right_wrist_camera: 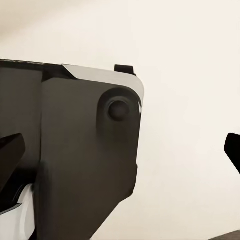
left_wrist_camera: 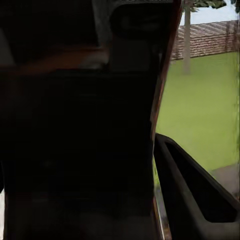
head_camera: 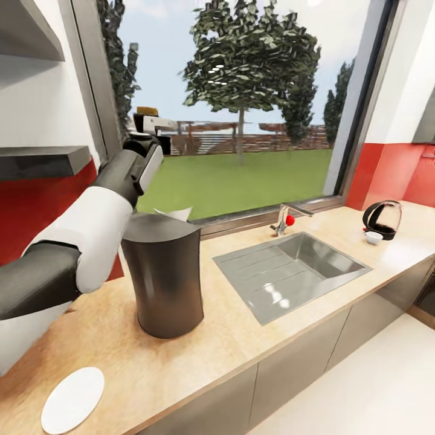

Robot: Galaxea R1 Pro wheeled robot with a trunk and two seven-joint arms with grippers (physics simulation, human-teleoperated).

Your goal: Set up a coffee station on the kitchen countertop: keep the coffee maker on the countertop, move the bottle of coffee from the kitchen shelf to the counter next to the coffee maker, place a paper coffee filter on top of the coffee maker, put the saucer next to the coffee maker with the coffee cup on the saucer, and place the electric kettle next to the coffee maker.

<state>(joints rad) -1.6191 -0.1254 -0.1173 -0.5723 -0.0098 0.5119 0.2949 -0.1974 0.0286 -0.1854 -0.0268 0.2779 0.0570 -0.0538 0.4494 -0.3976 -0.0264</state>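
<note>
The dark grey coffee maker point(head_camera: 163, 278) stands on the wooden countertop point(head_camera: 241, 344), and a white paper coffee filter point(head_camera: 175, 212) pokes up from its top. My left gripper point(head_camera: 148, 128) is raised behind it by the window, shut on the dark bottle of coffee point(left_wrist_camera: 95, 150), which sits close against one finger point(left_wrist_camera: 195, 200). A white saucer point(head_camera: 72, 399) lies at the counter's near left. The black electric kettle point(head_camera: 382, 219) and a small white coffee cup point(head_camera: 374, 237) stand far right. In the right wrist view my right gripper point(right_wrist_camera: 124, 145) is open, with its fingers wide apart.
A steel sink point(head_camera: 290, 269) with a faucet point(head_camera: 284, 220) lies between the coffee maker and the kettle. Grey shelves point(head_camera: 42, 160) hang on the left wall above the counter. A large window point(head_camera: 241, 109) runs along the back. A dark part of the robot point(right_wrist_camera: 75, 165) is close to the right wrist camera.
</note>
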